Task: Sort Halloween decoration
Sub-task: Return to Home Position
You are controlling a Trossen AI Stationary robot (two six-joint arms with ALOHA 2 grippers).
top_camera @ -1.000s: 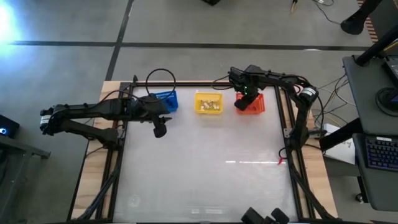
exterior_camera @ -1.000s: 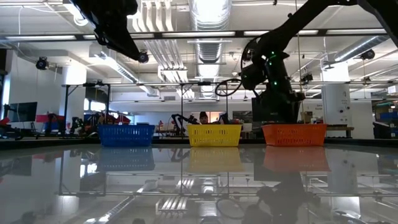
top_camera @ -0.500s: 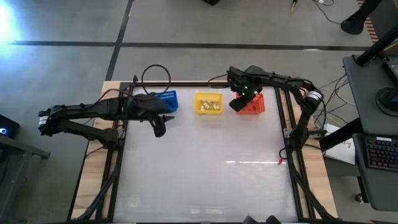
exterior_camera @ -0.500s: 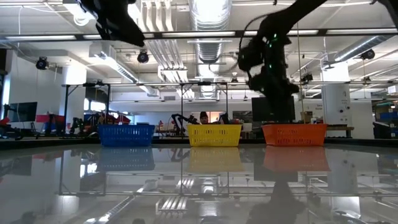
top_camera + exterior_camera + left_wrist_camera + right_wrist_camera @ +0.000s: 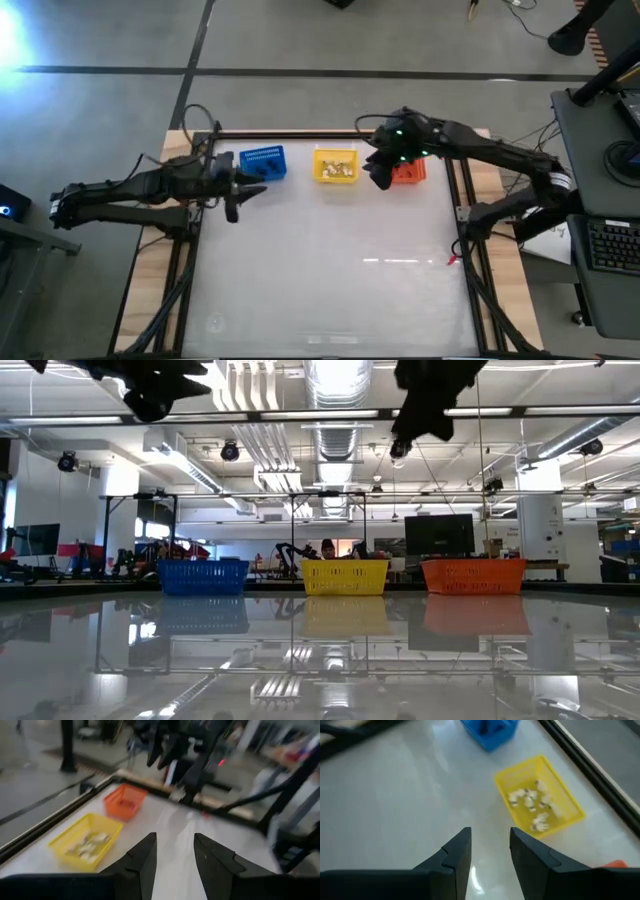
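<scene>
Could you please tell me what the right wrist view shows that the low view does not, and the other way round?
Only the right wrist view looks into the baskets: whitish pieces lie in the yellow basket, dark pieces in the blue basket, seen past the open right gripper. Only the low view shows the orange basket whole, the room behind, and the left arm and right arm overhead. Both show the yellow and blue baskets.
</scene>
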